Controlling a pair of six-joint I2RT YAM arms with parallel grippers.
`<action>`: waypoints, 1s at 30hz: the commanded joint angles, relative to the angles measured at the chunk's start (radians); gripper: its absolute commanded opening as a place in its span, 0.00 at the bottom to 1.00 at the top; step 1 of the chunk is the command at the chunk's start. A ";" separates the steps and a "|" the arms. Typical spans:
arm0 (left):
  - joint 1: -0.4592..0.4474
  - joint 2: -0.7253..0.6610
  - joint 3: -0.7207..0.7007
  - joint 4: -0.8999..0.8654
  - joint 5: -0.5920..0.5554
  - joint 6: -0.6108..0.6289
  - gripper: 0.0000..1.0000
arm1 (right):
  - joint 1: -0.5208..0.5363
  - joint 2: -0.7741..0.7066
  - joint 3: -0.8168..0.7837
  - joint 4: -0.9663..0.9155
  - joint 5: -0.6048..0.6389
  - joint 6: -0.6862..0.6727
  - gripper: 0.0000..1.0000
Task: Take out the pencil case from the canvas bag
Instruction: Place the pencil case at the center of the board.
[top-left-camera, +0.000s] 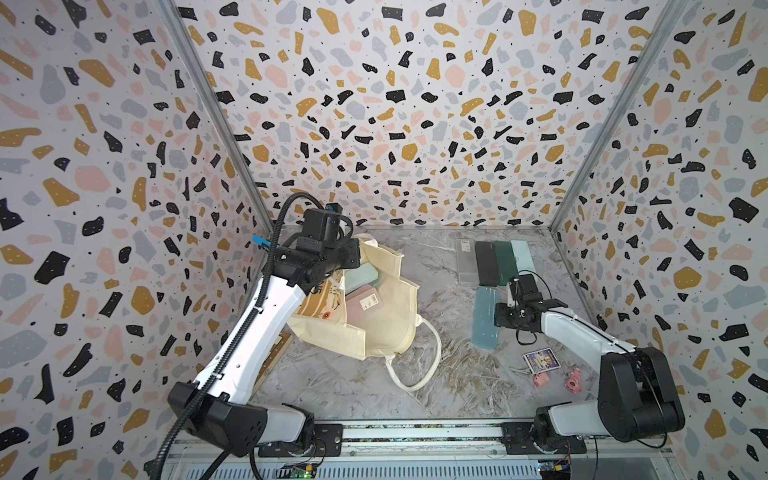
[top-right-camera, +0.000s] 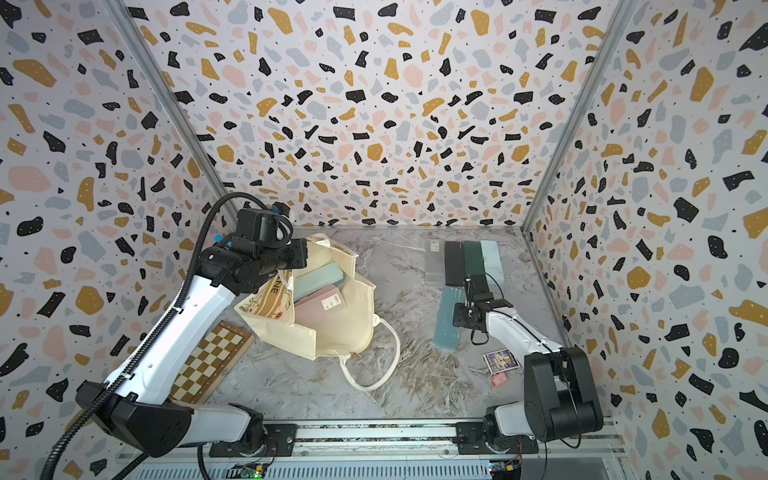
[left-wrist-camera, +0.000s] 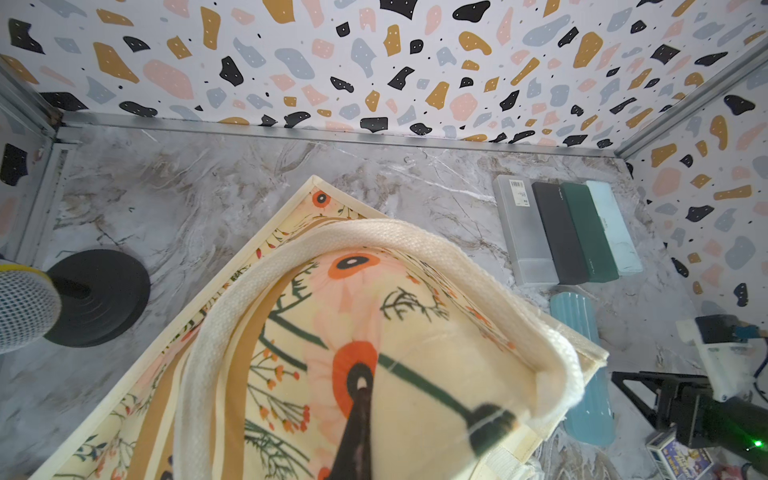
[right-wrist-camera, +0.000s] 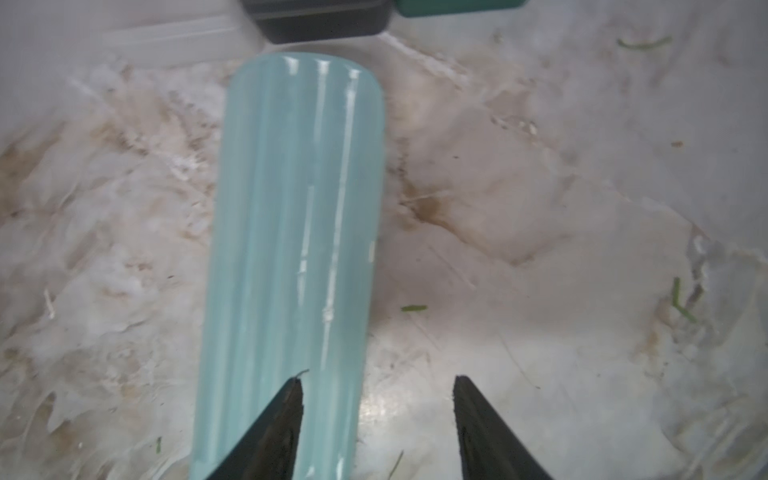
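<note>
The cream canvas bag (top-left-camera: 386, 328) lies on the marble table left of centre, mouth held up and open. Inside it a pale green pencil case (top-left-camera: 359, 276) and a pink pencil case (top-left-camera: 365, 305) lie side by side. My left gripper (left-wrist-camera: 428, 405) is shut on the bag's floral cloth beside its upper loop handle (left-wrist-camera: 374, 237). My right gripper (right-wrist-camera: 376, 378) stands open low over the table at the right. One finger (right-wrist-camera: 282, 419) overlaps a light blue ribbed pencil case (right-wrist-camera: 295, 232) lying flat; nothing is between the fingers.
Four cases lie in a row at the back right: clear (top-left-camera: 466, 259), black (top-left-camera: 486, 262), dark green (top-left-camera: 503, 259), pale mint (top-left-camera: 521, 255). A chessboard (top-right-camera: 208, 361) lies under the left arm. A small card box (top-left-camera: 541, 360) and pink trinkets (top-left-camera: 574, 380) sit front right.
</note>
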 joint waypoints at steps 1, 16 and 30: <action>-0.007 0.028 0.081 0.115 0.041 -0.093 0.00 | 0.069 0.032 0.048 -0.007 0.084 0.060 0.69; -0.069 0.223 0.224 0.219 -0.034 -0.199 0.00 | 0.150 0.255 0.169 -0.018 0.214 0.059 0.70; -0.070 0.179 0.220 0.146 -0.123 -0.019 0.00 | 0.055 0.239 0.145 -0.068 0.240 -0.064 0.61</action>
